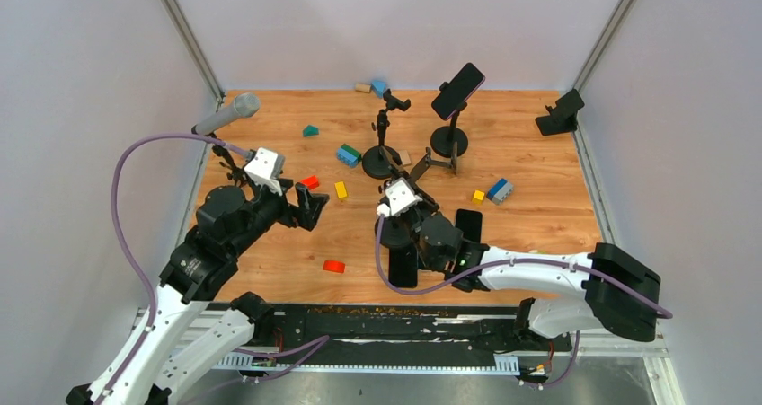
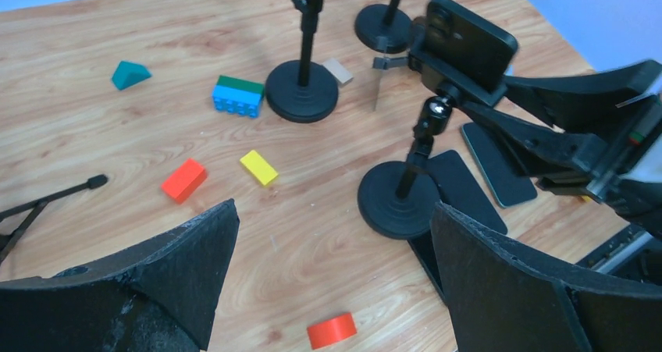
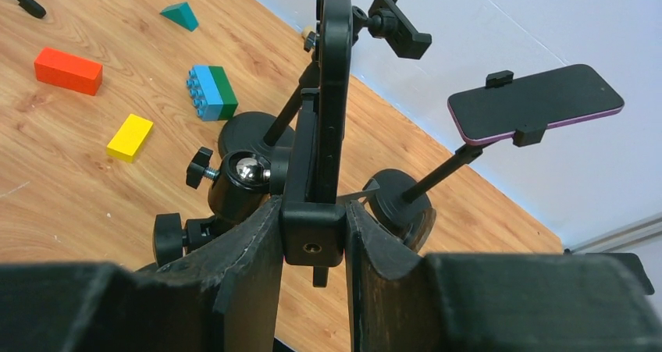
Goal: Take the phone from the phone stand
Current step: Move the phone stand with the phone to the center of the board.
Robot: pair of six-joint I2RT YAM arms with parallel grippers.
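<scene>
Two grippers checked across three views.

My right gripper [image 3: 314,225] has its fingers [image 3: 248,250] pressed together on the lower end of the phone [image 3: 334,63], where the cradle of the phone stand [image 3: 240,176] wraps it. I cannot tell whether the pads meet the phone itself or only the cradle. The right wrist view shows the phone edge-on and upright, directly between the fingers, with the stand's ball joint just left of them. It does not show what the stand rests on.

The left wrist view does. The stand's round base [image 2: 396,204] sits flat on the table [image 2: 117,133], its stem is tilted, and the phone is seated on top with the right gripper reaching in from the right.

In the top view my right arm covers the stand, and I cannot make out the phone there.

My left gripper [image 2: 332,223] has its fingers [image 2: 156,282] spread wide, holding nothing. The stand is ahead and to its right, apart from it.

The left wrist view shows two flat phones [image 2: 500,165] lying just right of the base. Beyond my right fingers, a second phone [image 3: 535,102] is clamped on another stand.
</scene>
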